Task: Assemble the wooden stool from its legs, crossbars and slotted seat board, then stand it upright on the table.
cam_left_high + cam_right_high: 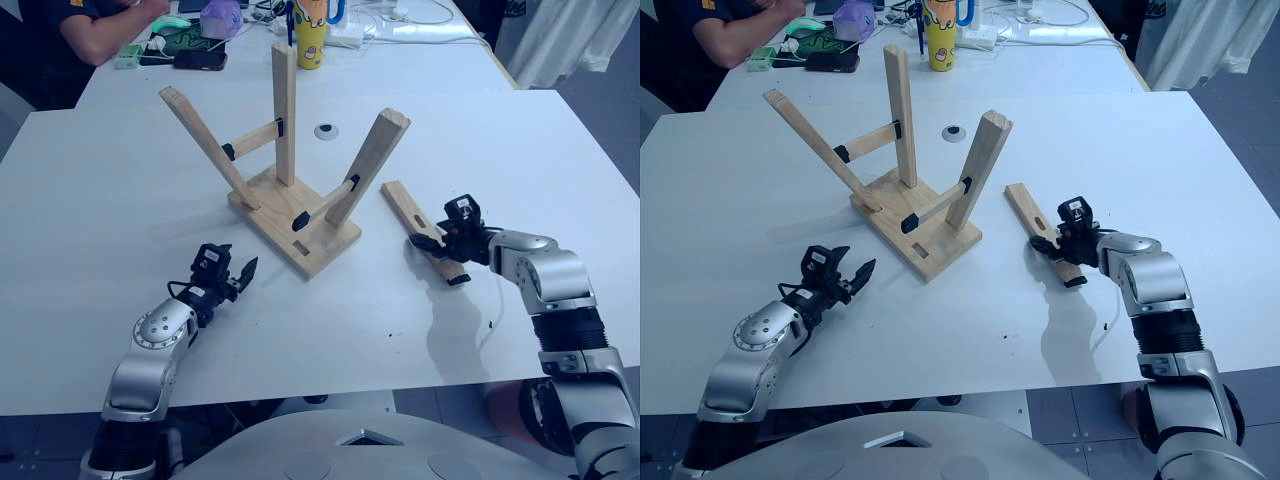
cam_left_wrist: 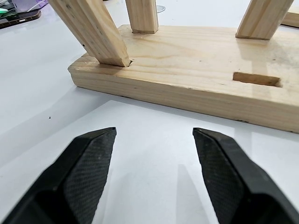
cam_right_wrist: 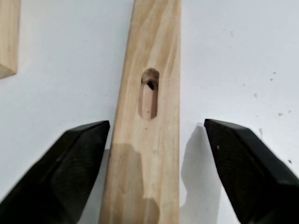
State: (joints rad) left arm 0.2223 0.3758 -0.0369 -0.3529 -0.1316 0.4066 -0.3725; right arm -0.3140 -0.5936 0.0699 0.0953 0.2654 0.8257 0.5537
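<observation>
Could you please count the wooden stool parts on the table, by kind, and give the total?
Seat board: 1
Legs standing in the board: 3
Leg lying loose: 1
Crossbars: 2
Total: 7

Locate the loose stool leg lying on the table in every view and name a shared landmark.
Left eye: loose leg, right of centre, beside the seat board.
Right eye: same place.
Left wrist: sliver beyond the seat board.
Right wrist: centred, straddled by the open right gripper.
Landmark: seat board.
</observation>
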